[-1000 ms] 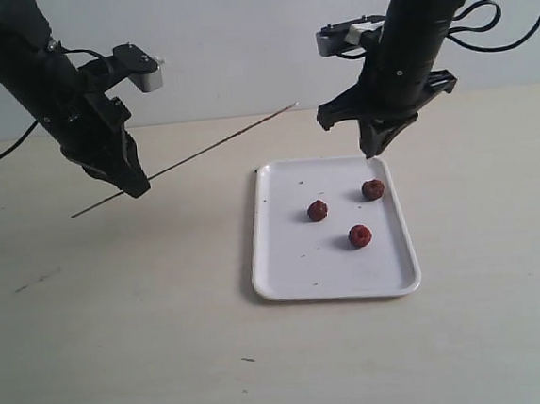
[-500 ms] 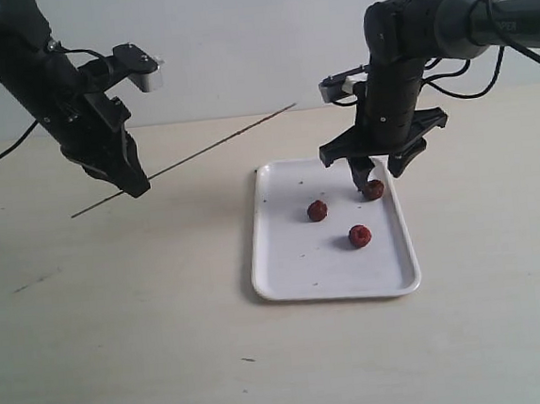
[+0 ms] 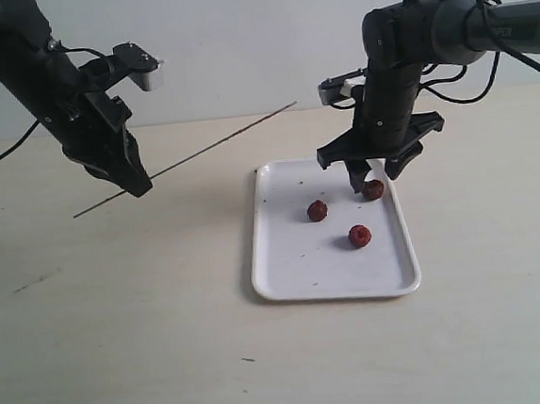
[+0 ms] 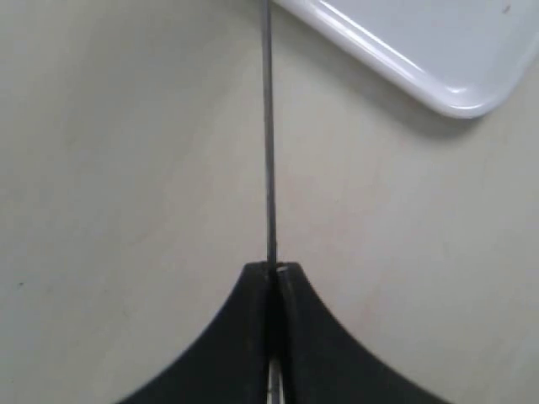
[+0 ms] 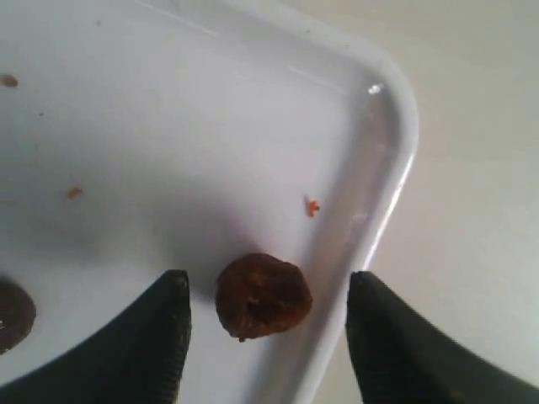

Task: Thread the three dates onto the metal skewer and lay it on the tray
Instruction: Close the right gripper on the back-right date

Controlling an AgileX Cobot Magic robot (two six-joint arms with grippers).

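Three dark red-brown dates lie on the white tray [image 3: 295,266]: one at the back right [image 3: 374,190], one in the middle [image 3: 317,211], one nearer the front [image 3: 359,236]. My right gripper [image 3: 375,176] hangs open low over the back-right date [image 5: 263,296], its fingers [image 5: 173,324] on either side and apart from it, close to the tray's rim [image 5: 396,168]. My left gripper [image 3: 134,184] is shut on the thin metal skewer [image 3: 218,144], held above the table to the tray's left, its tip pointing toward the tray. The skewer [image 4: 269,135] runs straight out from the closed jaws.
The tray sits on a pale wooden table [image 3: 119,319]. A tray corner [image 4: 455,93] shows past the skewer in the left wrist view. Small crumbs [image 5: 312,206] dot the tray. A white wall stands behind.
My right gripper has come down from above the tray's back edge to straddle the back-right date. The left arm and skewer have stayed still.
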